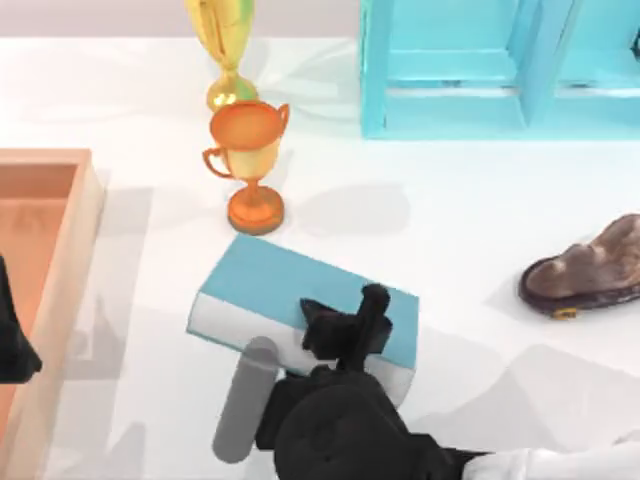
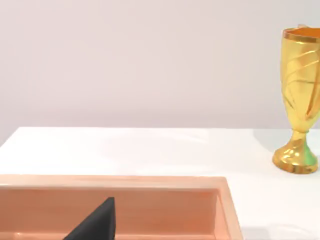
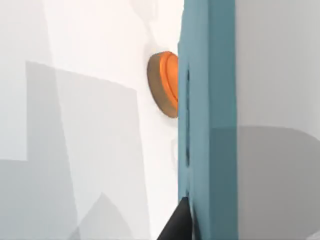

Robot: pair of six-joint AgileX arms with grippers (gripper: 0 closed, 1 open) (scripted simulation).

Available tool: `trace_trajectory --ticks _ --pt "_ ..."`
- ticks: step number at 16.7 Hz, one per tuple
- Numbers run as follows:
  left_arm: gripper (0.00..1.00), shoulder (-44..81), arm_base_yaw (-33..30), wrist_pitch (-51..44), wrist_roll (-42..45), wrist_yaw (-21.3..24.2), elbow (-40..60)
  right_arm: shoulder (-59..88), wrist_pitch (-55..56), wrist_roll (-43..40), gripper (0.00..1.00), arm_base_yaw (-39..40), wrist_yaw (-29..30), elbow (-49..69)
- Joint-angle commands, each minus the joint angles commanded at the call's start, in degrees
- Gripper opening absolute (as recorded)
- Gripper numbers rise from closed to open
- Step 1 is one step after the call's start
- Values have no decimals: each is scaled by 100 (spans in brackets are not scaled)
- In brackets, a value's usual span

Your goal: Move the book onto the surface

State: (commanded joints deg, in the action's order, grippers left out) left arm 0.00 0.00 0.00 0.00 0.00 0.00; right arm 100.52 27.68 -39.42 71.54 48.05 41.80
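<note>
The teal-blue book (image 1: 280, 285) with white-grey page edges lies at an angle in the middle of the white surface (image 1: 450, 230), just in front of the orange trophy. My right gripper (image 1: 345, 325) reaches in from the bottom edge and is shut on the book's near right part. In the right wrist view the book (image 3: 210, 125) runs edge-on through the picture, with one dark fingertip (image 3: 176, 225) against its cover. I cannot tell whether the book rests fully on the surface. My left gripper (image 1: 10, 340) is parked over the tray at the far left.
An orange trophy (image 1: 248, 150) stands right behind the book, a gold trophy (image 1: 225, 40) behind that. A wooden tray (image 1: 75, 250) lines the left edge. A turquoise shelf unit (image 1: 480, 70) fills the back right, and a brown shoe-like object (image 1: 590, 265) lies at the right.
</note>
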Motion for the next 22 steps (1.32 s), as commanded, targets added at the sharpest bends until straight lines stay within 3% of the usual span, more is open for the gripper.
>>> trace_trajectory --ticks 3,6,22 --pt "100 0 0 0 0 0 0 163 4 -992 0 1004 868 62" --pt "100 0 0 0 0 0 0 211 13 -1533 0 1524 1352 110" --pt "100 0 0 0 0 0 0 372 119 -1479 0 1654 1476 32"
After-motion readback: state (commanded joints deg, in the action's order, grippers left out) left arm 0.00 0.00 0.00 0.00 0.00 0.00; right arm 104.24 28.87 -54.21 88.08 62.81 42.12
